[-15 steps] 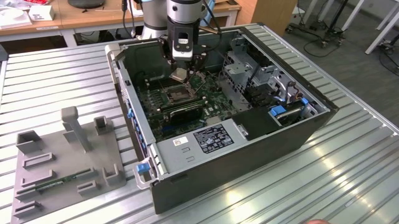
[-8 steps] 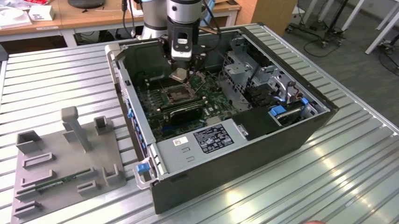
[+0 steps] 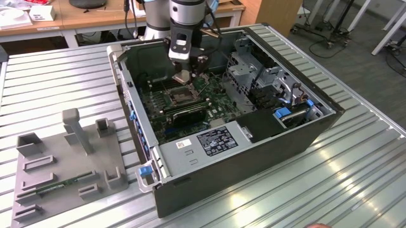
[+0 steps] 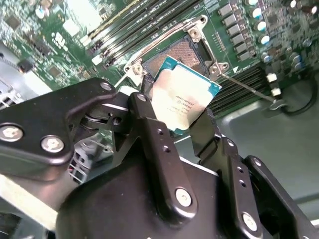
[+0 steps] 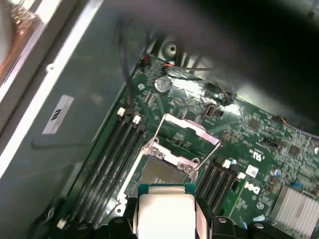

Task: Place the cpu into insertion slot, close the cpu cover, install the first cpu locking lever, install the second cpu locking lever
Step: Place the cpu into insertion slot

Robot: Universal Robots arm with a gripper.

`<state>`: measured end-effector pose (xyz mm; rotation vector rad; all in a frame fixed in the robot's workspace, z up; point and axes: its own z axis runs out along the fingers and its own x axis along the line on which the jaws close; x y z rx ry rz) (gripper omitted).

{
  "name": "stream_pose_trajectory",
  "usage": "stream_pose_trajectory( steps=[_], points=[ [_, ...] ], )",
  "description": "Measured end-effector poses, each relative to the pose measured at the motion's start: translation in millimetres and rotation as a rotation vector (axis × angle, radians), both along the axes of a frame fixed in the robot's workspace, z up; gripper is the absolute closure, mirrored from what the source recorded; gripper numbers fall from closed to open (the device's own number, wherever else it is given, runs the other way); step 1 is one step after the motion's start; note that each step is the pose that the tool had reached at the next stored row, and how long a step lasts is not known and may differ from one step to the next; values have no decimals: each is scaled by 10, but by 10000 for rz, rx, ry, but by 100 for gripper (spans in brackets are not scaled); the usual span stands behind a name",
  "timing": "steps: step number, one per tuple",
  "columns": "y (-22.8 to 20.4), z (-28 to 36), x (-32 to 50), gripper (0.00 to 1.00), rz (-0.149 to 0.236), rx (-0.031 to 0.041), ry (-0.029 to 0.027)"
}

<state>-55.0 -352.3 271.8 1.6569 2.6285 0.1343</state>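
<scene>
Ribbed metal table [image 3: 57,85] bears an open computer case [image 3: 254,156] laid on its side, which turns the green motherboard [image 5: 259,134] face up to the arm [image 3: 184,14] reaching down into it. On the exterior view's left sits a grey parts tray [image 3: 70,161], well apart from the work.

We see the gripper [image 3: 184,78] hanging just above the middle of the board. Its jaws pinch the chip [image 4: 184,94] by two opposite edges, one black finger [image 4: 149,124] on each side, so the silvery top and the underside are left free. We judge this edge hold is chosen to keep the contact face untouched and let the chip go down flat.

The chip is not yet seated. In both wrist views it hovers close over the socket [image 5: 159,174] and is apart from it, with the dark square of contacts showing past its far edge. In the second wrist view it looks slightly tilted to the socket, though we cannot tell how much of that is the camera's angle.

The cover [image 5: 193,128] stands raised on its hinge at the socket's far side, leaving the opening bare. A thin metal rod [image 4: 246,88], which we take for a locking lever, lies swung out beside the socket. Rows of memory slots [image 5: 114,149] flank the socket on both sides, leaving the fingers little room to stray.
</scene>
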Motion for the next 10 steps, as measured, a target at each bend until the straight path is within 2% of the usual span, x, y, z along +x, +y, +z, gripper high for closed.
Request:
stream_pose_trajectory(
  steps=[10],
  points=[
    [0,-50,0,46,-1808,-1,1]
  ],
)
